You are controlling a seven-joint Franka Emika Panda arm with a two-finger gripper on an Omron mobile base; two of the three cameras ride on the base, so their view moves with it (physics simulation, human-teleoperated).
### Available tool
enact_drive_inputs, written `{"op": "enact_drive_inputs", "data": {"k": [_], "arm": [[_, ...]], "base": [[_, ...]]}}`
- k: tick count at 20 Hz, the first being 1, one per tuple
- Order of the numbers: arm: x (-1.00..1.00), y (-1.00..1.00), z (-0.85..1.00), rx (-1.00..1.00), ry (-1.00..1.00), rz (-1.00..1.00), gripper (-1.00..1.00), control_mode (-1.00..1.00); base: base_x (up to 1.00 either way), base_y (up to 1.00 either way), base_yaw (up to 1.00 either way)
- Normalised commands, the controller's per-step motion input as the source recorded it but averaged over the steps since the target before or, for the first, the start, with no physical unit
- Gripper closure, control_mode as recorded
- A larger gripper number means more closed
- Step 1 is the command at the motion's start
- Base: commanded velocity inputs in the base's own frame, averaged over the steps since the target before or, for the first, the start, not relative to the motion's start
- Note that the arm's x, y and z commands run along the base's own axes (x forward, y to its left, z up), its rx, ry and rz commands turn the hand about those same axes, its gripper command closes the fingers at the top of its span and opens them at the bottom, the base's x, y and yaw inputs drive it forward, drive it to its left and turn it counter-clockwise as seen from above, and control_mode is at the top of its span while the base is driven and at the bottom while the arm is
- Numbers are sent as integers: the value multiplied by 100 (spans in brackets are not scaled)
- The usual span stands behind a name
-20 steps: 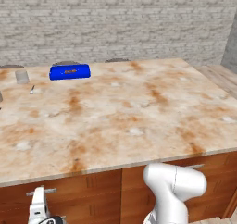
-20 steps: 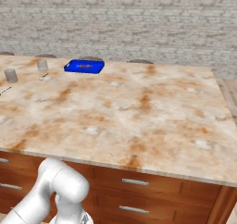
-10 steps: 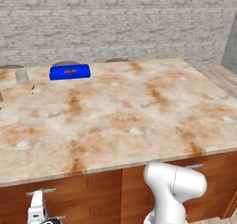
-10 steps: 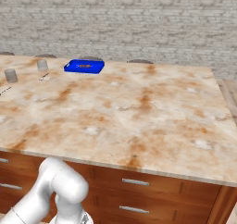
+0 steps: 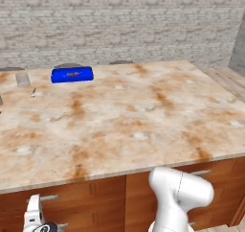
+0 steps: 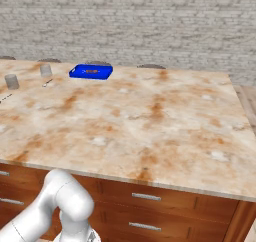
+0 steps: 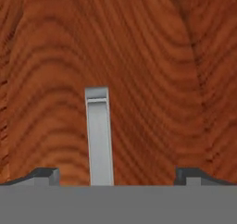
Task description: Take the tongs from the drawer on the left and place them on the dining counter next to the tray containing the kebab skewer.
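My gripper (image 7: pixel 118 176) is open and faces the reddish-brown front of the drawer (image 7: pixel 152 79). The drawer's silver bar handle (image 7: pixel 98 135) stands between the two fingertips, nearer the left one, and is not clamped. From the left base view my white hand (image 5: pixel 33 217) hangs low in front of the left cabinet drawers, by a handle (image 5: pixel 48 197). The drawer is closed, so the tongs are hidden. At its far left the dining counter (image 5: pixel 129 121) (image 6: pixel 145 116) carries the blue tray (image 5: pixel 72 74) (image 6: pixel 90 72), with the kebab skewer (image 5: pixel 72 74) (image 6: pixel 91 71) lying in it.
Small grey cups (image 5: pixel 22 78) (image 6: pixel 11 81) (image 6: pixel 46 69) and a tiny silver utensil (image 5: pixel 33 92) (image 6: pixel 47 83) lie left of the tray. More drawers with bar handles (image 6: pixel 145 197) run under the counter. A brick wall rises behind it.
My hand has edged slightly lower and to the left against the drawer front. Nothing on the counter has moved.
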Motion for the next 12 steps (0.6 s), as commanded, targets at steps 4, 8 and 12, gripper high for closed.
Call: {"op": "enact_drive_inputs", "data": {"k": [4,8,12], "arm": [[13,12,-20,0,0,0,-100,-100],[21,5,-23,0,-1,0,-100,-100],[16,0,-23,0,-8,0,-100,-100]], "base": [[0,0,0],[0,0,0],[0,0,0]]}}
